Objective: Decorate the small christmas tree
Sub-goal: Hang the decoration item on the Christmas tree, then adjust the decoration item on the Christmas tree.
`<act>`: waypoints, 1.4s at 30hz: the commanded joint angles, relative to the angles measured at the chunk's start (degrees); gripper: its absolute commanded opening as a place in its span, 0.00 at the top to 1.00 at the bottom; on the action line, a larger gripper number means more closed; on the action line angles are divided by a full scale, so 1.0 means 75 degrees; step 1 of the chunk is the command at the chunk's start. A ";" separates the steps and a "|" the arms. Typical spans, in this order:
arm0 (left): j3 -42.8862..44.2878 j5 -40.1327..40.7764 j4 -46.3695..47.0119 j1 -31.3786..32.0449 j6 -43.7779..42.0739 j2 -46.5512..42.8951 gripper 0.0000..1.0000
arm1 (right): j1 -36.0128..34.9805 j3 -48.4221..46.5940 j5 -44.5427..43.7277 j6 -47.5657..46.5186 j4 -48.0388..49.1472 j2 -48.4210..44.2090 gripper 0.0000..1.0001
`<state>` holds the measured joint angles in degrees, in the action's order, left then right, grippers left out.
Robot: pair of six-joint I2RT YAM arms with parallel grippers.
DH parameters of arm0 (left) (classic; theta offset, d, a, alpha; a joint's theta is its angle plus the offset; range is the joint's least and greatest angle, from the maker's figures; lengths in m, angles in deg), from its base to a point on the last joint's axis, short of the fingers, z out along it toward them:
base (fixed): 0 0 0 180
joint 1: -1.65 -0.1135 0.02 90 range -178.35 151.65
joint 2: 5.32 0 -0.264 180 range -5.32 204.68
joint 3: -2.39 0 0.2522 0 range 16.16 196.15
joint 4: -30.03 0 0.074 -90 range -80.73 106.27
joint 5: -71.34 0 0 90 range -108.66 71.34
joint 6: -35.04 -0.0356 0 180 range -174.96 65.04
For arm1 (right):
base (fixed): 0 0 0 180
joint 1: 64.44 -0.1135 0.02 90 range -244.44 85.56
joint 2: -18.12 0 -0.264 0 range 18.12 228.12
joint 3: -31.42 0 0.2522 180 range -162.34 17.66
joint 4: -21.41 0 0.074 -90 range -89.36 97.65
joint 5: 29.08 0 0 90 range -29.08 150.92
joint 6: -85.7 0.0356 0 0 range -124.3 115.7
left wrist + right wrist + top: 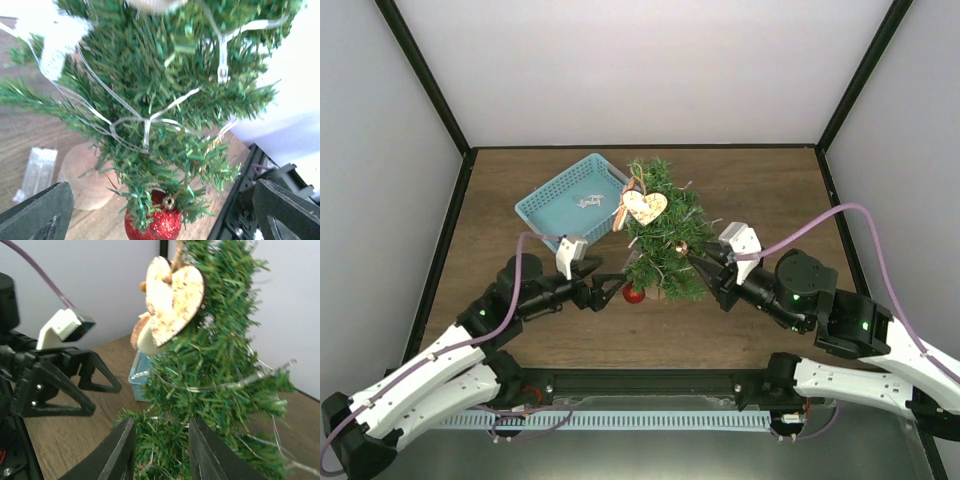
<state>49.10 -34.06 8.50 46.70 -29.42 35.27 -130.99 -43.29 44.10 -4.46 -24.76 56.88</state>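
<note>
The table [520,330] is dark brown wood grain, enclosed by pale panels [620,70] at the back and both sides. A light-blue basket [555,205] sits on it at back left, turned at an angle. Just beside the basket, to its right, the tree [665,240] stands on its brown pot [82,175]. A small clear packet [36,170] lies flat on the wood near the pot

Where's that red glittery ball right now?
The red ball hangs low on the small christmas tree, on its left near side, facing the left pincer.
</note>
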 commanded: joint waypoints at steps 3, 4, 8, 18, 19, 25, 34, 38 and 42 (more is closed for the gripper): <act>0.0637 0.1173 -0.0553 0.0030 -0.0410 -0.0191 0.00 | 0.0031 0.0320 -0.1025 0.1115 -0.0789 -0.0262 0.69; 0.0716 0.1285 -0.0636 0.0032 -0.0450 -0.0171 0.00 | 0.0036 0.0348 -0.1159 0.1147 -0.0871 -0.0278 0.71; 0.0972 0.1747 -0.0976 0.0038 -0.0530 -0.0036 0.00 | 0.0037 0.0475 -0.1619 0.1507 -0.0997 -0.0364 0.78; 0.0812 0.2489 -0.1076 0.0022 -0.0720 -0.0154 0.00 | 0.0037 0.1715 -0.2067 0.4429 0.0146 -0.1276 0.83; 0.0820 0.2477 -0.1103 0.0027 -0.0757 -0.0152 0.00 | 0.0037 0.1933 -0.1860 0.4724 0.0466 -0.1433 0.83; 0.0771 0.2397 -0.1206 0.0027 -0.0980 -0.0164 0.00 | 0.0034 0.2785 -0.1276 0.6180 0.1952 -0.1931 0.82; 0.0724 0.2405 -0.1492 0.0024 -0.1279 -0.0418 0.01 | 0.0036 0.1964 -0.1057 0.9077 0.1307 -0.0859 0.81; 0.0653 0.2399 -0.1523 0.0021 -0.1341 -0.0583 0.01 | 0.0040 0.1885 -0.1254 1.0429 0.0953 -0.0669 0.82; 0.0606 0.2424 -0.1603 0.0021 -0.1386 -0.0771 0.01 | 0.0034 0.1977 -0.1463 1.1668 0.0693 -0.0725 0.85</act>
<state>54.31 -16.31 -2.82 46.70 -38.54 31.06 -130.94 -26.83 36.06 69.37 -16.63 52.14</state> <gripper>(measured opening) 0.990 0.162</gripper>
